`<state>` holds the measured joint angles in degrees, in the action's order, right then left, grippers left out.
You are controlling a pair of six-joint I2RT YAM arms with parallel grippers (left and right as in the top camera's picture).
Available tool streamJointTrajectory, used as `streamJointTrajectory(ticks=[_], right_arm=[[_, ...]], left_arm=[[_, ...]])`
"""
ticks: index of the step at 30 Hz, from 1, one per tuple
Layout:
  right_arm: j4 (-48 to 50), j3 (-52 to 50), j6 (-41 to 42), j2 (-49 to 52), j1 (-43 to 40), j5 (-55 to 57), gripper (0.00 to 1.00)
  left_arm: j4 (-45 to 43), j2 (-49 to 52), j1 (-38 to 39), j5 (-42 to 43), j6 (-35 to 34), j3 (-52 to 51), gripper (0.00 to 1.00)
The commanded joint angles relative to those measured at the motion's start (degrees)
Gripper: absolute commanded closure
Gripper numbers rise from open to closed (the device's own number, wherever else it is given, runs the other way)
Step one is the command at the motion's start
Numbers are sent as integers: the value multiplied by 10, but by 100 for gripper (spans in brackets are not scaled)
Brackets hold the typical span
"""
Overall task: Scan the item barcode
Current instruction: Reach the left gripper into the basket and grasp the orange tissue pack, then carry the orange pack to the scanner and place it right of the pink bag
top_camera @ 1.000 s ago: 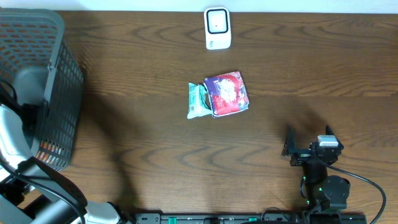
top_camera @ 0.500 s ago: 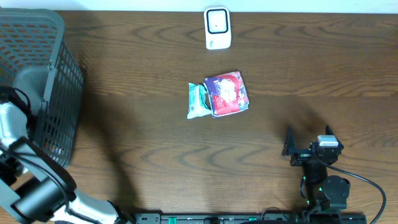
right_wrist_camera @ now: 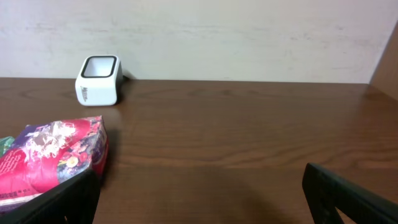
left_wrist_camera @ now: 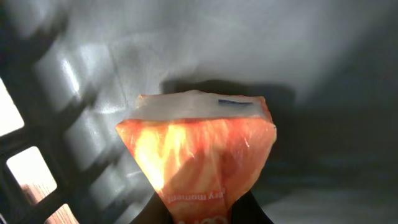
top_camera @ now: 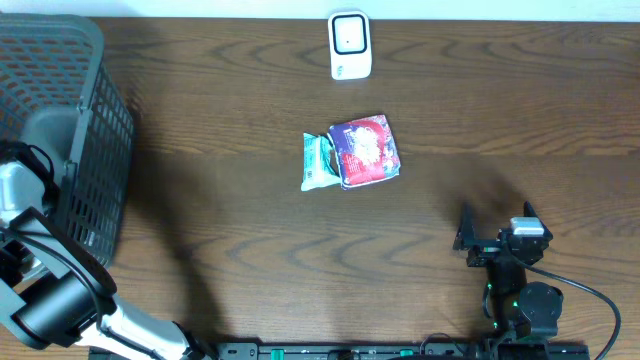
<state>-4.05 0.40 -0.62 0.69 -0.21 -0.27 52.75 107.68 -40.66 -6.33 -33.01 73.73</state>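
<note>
Orange packet sits clamped in the left pincer inside the basket.

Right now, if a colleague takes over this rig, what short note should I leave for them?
Left gripper: shut on the orange packet, inside the grey basket.
Right gripper: open, empty, at the near right of the table.
Scanner: far edge, centre. A red packet and a green packet lie side by side mid-table.
Done: orange packet gripped.
Left: lift it out, find its barcode, present it to the scanner.
</note>
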Motion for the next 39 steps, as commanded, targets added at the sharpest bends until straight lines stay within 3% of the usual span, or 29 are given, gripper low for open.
streamJointTrajectory(ticks=[1,3,7,11,16,19,25,31,39], right_arm=[[-2,-1,4,-4,4,-1,1],[-2,-1,4,-3,4,0,1],[-2,-1,4,-4,4,0,1],[-2,-1,4,-4,4,0,1],[-2,-1,4,-4,4,-1,1],[-2,-1,4,-4,4,0,1],[-2,-1,4,-4,4,0,1],[-2,-1,4,-4,4,0,1],[-2,-1,4,-3,4,0,1]], left_arm=[[12,-20,-1,-1,-4,61,93],[14,-45,-1,20,-9,96,93],[2,-124,-1,136,-89,172,93],[-79,-208,1,274,-149,189,93],[-174,-284,49,410,-156,189,92],[-207,-304,123,417,-145,189,93],[-220,-289,313,410,-12,186,93],[-198,-228,481,386,70,183,92],[-168,-118,610,337,79,183,92]])
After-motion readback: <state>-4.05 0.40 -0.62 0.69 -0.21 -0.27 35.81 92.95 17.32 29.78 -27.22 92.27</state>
